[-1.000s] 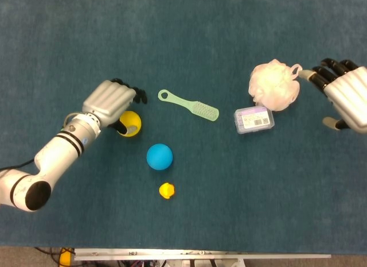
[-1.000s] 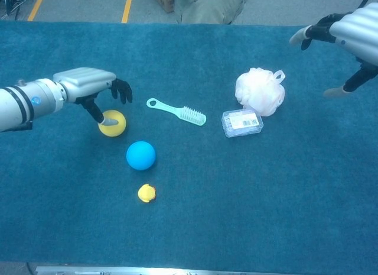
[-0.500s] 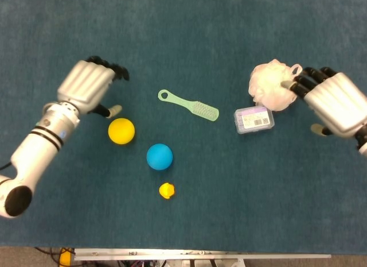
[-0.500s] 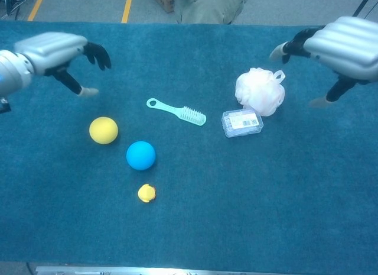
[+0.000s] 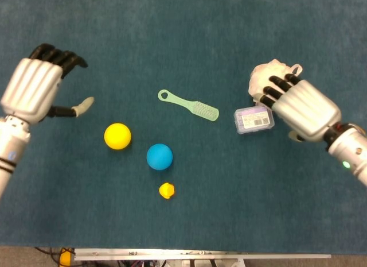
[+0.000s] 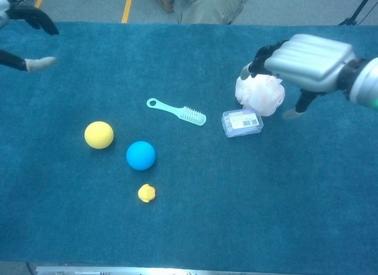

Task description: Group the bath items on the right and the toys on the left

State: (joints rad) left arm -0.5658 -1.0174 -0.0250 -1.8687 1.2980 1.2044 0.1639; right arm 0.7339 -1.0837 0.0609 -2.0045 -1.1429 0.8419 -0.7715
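Nearly sorted: brush remains in the middle

Toys lie grouped on the left of the table [image 5: 189, 26]: yellow ball [image 5: 117, 135], blue ball [image 5: 159, 157], small yellow duck [image 5: 166, 190]. Bath items on the right: white mesh loofah [image 6: 260, 93] touching a clear soap box [image 5: 254, 119]. The pale green brush [image 5: 189, 105], flat plastic with a ring handle, lies between the groups and, in my judgement, is left to move right.

Left robot hand [image 5: 35, 86]: raised at far left, fingers apart, holding nothing. Right robot hand [image 5: 298, 106]: over the loofah, fingers spread, nothing gripped. Table surface is blue carpet-like fabric.
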